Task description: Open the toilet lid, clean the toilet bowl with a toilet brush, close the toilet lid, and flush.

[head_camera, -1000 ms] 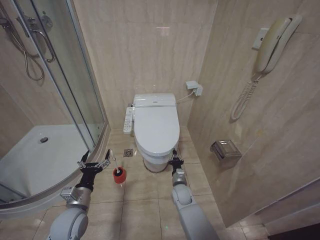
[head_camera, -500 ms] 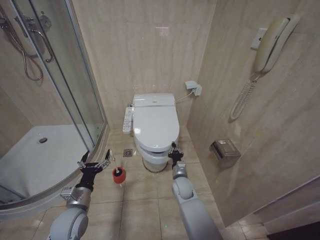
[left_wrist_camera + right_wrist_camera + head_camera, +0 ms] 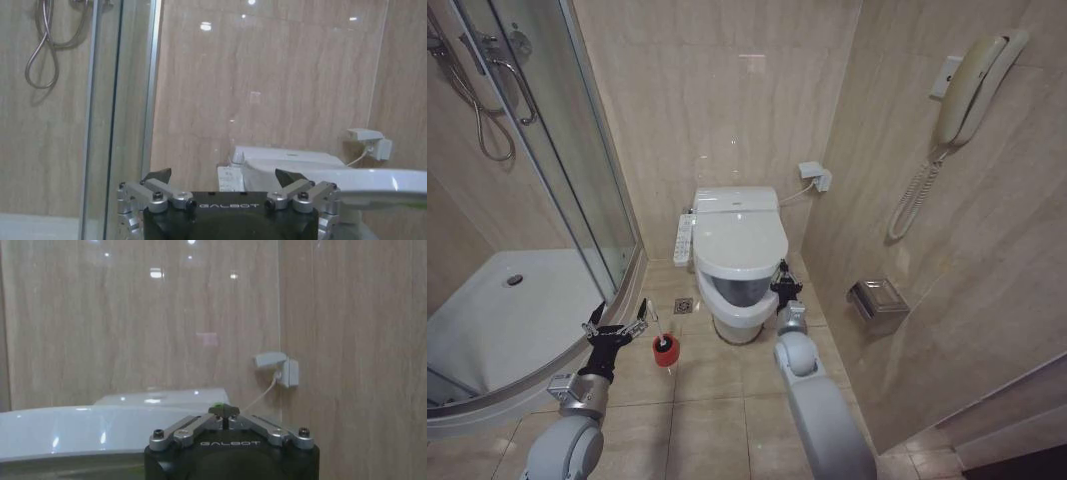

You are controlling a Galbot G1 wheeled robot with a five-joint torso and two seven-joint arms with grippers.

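The right claw [image 3: 781, 272] sits at the edge of the partly raised toilet lid [image 3: 741, 240]; the left claw [image 3: 613, 322] hovers spread near the toilet brush [image 3: 660, 340].

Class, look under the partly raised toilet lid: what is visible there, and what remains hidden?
Under the toilet lid, lifted at its front by the right gripper, a dark gap and seat rim show; the back of the bowl's inside stays covered.

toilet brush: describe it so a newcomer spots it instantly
Start at the white toilet bowl against the back wall, then look on the floor tiles toward the glass shower enclosure. The toilet brush stands there: a thin white stick in a small round cup, the only red thing around.
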